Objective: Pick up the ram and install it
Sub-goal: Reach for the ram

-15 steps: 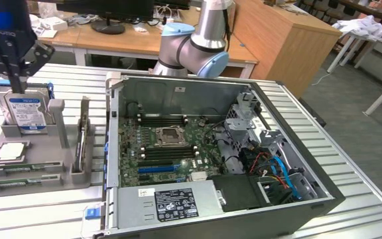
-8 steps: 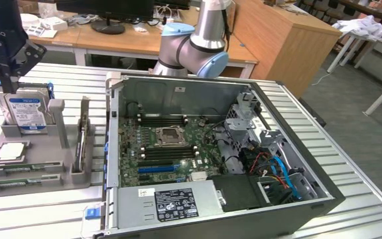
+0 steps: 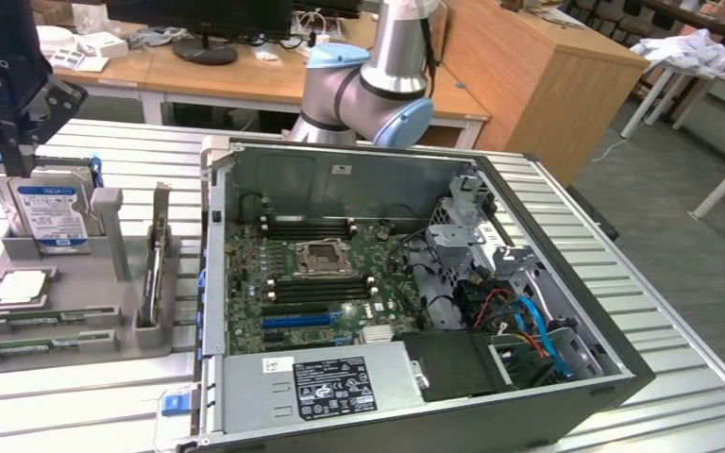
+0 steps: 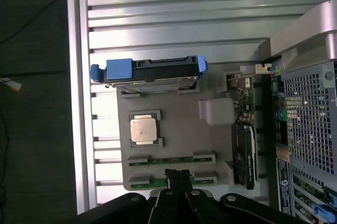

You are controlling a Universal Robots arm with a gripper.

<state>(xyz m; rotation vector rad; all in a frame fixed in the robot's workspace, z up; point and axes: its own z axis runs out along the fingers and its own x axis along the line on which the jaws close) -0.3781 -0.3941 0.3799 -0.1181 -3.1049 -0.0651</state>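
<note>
Lying edge-up, ram (image 4: 171,159) lengthwise along holder (image 4: 179,134)

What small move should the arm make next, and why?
Probably open the fingers first. The gripper is shut and holds nothing. It hovers above the grey tray, where the ram stands on edge in its slot, not yet picked up. Shut fingers likely could not take hold of so thin a stick, so opening them seems the sensible first step.

Ram (image 4: 171,159) lies in the holder (image 4: 179,129), beside the case (image 3: 337,179).
</note>
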